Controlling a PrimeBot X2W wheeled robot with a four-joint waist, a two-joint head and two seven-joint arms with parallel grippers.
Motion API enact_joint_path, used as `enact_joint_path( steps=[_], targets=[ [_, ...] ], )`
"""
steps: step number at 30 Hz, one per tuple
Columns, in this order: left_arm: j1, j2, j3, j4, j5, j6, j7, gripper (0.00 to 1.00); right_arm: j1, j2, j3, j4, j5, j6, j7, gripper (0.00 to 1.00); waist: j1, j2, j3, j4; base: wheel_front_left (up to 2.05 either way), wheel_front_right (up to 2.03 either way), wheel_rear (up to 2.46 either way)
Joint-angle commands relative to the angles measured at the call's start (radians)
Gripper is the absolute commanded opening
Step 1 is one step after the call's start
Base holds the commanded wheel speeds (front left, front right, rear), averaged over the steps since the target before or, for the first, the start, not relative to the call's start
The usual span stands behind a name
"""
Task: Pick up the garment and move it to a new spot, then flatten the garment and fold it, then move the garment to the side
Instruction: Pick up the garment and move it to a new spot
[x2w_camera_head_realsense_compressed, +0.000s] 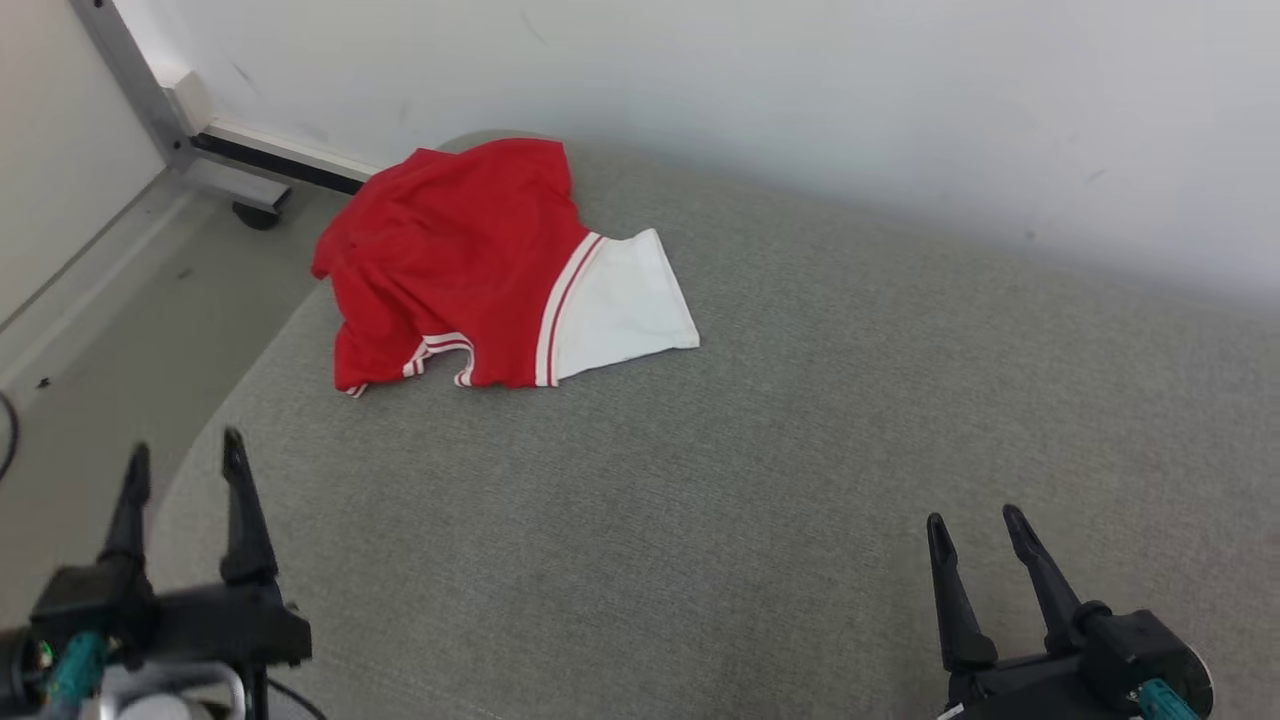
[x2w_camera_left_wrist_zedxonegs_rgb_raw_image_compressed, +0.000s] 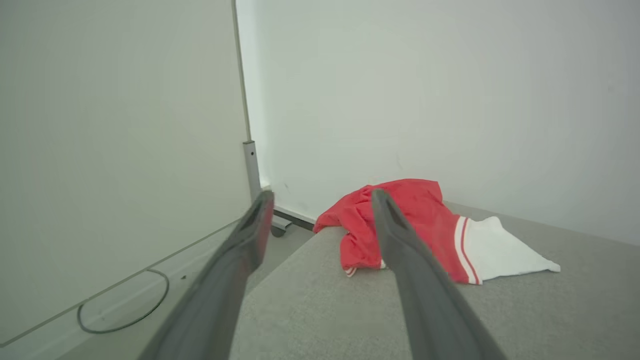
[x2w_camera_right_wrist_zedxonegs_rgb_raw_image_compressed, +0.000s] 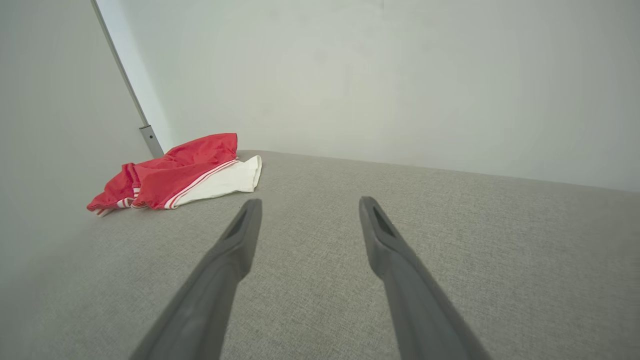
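While the crumpled red-and-white fabric garment (x2w_camera_head_realsense_compressed: 480, 275) is lying at eleven o'clock on the grey upholstered surface (x2w_camera_head_realsense_compressed: 800, 450), untouched, left gripper (x2w_camera_head_realsense_compressed: 183, 470) and right gripper (x2w_camera_head_realsense_compressed: 975, 533) are waiting spread and empty; pickup is pending, likely requiring a reach toward it.

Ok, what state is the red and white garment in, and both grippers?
Red and white fabric garment: crumpled, unfolded, untouched, at the far left of the grey fabric surface.
Left gripper: open, empty, short of the garment.
Right gripper: open, empty, over bare surface.
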Motion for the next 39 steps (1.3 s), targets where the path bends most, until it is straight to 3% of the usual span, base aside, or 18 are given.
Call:
enact_joint_path(
  steps=[1, 8, 18, 29, 39],
  targets=[
    [-0.055, 0.012, 0.008, 0.016, -0.008, -0.001, -0.003, 1.0, -0.017, -0.009, 0.002, -0.006, -0.008, -0.003, 0.0, 1.0, -0.0001, -0.0002, 0.081, -0.091, 0.0, 0.0, 0.0],
    [-0.286, 0.078, 0.049, 0.08, -0.034, 0.002, -0.003, 1.0, -0.084, -0.045, -0.005, -0.055, -0.001, -0.003, 0.0, 1.0, -0.0001, -0.0002, 0.216, -0.248, 0.0, 0.0, 0.0],
    [-0.497, 0.192, 0.109, 0.203, -0.087, -0.013, 0.036, 1.0, -0.118, -0.041, -0.035, -0.15, -0.017, -0.003, 0.0, 1.0, -0.0001, -0.0002, 0.346, -0.397, 0.0, 0.0, 0.0],
    [-0.669, 0.324, 0.08, 0.401, -0.067, -0.037, 0.144, 1.0, -0.131, -0.049, -0.054, -0.213, -0.015, -0.003, 0.0, 1.0, -0.0001, -0.0002, 0.422, -0.459, 0.0, 0.0, 0.0],
    [-0.765, 0.402, 0.049, 0.638, -0.082, -0.053, 0.381, 1.0, -0.133, -0.047, -0.069, -0.232, -0.026, -0.003, 0.0, 1.0, -0.0001, -0.0002, 0.461, -0.494, 0.0, 0.0, 0.0]
  ],
)
